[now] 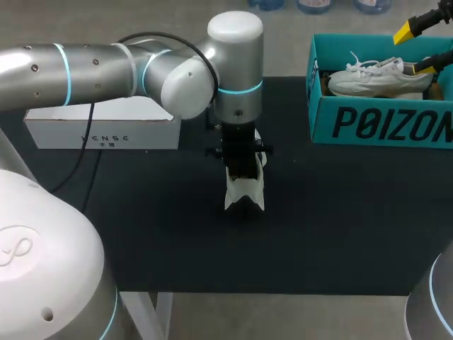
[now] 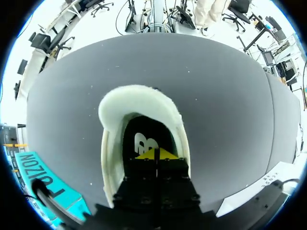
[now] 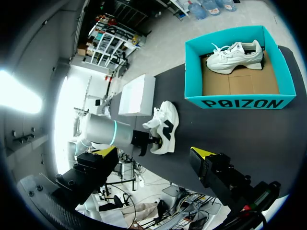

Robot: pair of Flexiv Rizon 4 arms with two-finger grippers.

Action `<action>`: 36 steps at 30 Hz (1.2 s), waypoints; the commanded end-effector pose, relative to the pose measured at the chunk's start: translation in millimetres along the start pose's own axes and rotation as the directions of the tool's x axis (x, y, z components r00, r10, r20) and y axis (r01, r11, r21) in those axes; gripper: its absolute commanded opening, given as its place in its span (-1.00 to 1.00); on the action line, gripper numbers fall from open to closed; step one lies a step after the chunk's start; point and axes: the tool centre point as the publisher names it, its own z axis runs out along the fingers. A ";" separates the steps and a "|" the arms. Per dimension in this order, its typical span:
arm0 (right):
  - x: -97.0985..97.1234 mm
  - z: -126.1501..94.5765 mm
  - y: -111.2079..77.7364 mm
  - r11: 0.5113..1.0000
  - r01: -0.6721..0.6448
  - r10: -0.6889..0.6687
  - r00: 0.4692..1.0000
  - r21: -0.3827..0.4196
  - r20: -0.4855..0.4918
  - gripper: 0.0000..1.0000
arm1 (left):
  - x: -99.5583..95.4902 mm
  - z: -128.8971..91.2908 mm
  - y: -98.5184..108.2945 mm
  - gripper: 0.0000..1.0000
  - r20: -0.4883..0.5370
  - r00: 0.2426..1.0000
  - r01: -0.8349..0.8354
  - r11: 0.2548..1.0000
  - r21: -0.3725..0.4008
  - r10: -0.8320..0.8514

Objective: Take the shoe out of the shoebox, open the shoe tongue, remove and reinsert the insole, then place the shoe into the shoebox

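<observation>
So the thing that matters here: the shoe [image 1: 244,190] is out on the dark table [image 1: 340,234], and our left gripper [image 2: 156,154] comes straight down into its mouth from above. In the left wrist view the padded collar [image 2: 139,98] curls around and ahead of the fingers, and the insole [image 2: 140,143] with its pale logo sits just beyond the yellow tips. The tips are pressed together with only a thin seam between them. Whether they've nipped an edge of the insole in there, we honestly can't tell.

The shoe's long axis runs roughly toward and away from the head camera, so pulling the insole out looks like a straight upward job for the left arm, which is already in place. Our right gripper [image 3: 152,152] is nowhere near. It hangs up over the teal shoebox [image 1: 382,127] at the far right corner, fingers spread wide and holding nothing. A second shoe [image 1: 375,78] sits upright in that box.

What we can't see is a lot. From the head view the left wrist covers most of the shoe, and only one white end pokes out below it. We can't say whether that end is toe or heel. We also can't tell whether the tongue is pulled open or the insole has lifted at all. A white box [image 1: 102,131] sits behind the left arm.
</observation>
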 end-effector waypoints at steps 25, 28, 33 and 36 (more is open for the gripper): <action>0.0 0.4 0.3 1.000 0.000 0.000 1.000 0.001 0.002 1.00 | -18.2 23.4 -1.3 -1.00 0.002 0.999 -0.033 0.999 0.013 0.033; 0.0 0.4 0.3 1.000 0.000 0.000 1.000 0.001 0.002 1.00 | -18.2 24.1 1.6 -1.00 -0.002 0.999 -0.033 0.999 0.012 0.033; 0.0 0.4 0.3 1.000 0.000 0.000 1.000 0.001 0.002 1.00 | -14.5 -8.5 5.6 -1.00 -0.001 0.999 -0.035 0.999 -0.011 0.035; 0.0 0.4 0.3 1.000 0.000 0.000 1.000 0.001 0.002 1.00 | -14.1 -28.4 11.2 -1.00 -0.009 0.999 -0.043 0.997 -0.064 0.043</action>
